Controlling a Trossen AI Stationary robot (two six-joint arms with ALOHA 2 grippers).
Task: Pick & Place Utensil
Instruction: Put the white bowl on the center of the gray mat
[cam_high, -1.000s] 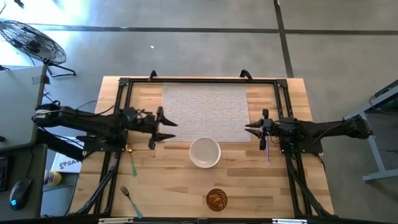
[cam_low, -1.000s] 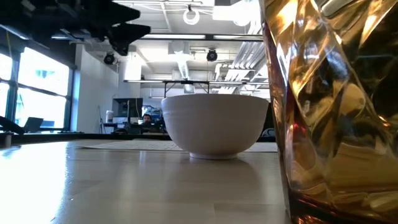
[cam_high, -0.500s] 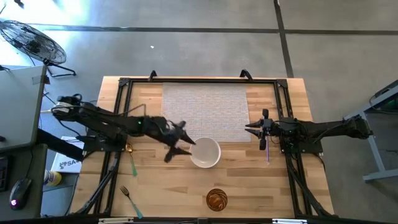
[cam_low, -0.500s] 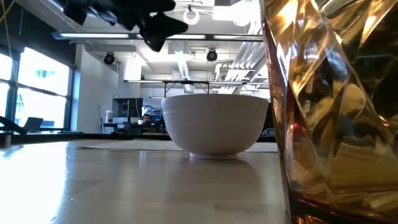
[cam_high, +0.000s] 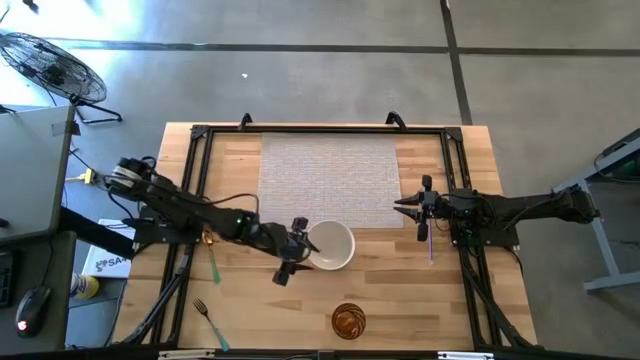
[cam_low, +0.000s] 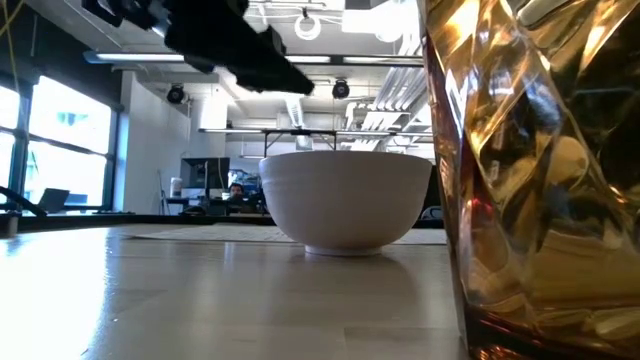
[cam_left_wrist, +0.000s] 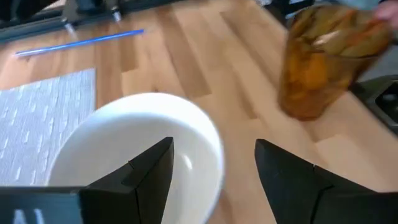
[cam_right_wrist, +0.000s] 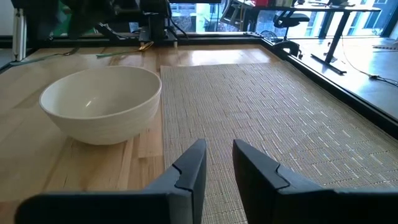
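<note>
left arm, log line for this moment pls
left tool: open, empty, at bowl rim | right tool: waiting at mat edge | fork: untouched

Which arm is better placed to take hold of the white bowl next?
Left, probably. The left gripper is open right at the white bowl, its fingers straddling the rim in the left wrist view. The right gripper waits over the woven placemat, apart from the bowl.

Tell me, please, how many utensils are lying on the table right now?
3: a purple utensil under the right gripper, a green one left of the bowl, and a fork near the front-left corner. Others may be hidden.
</note>
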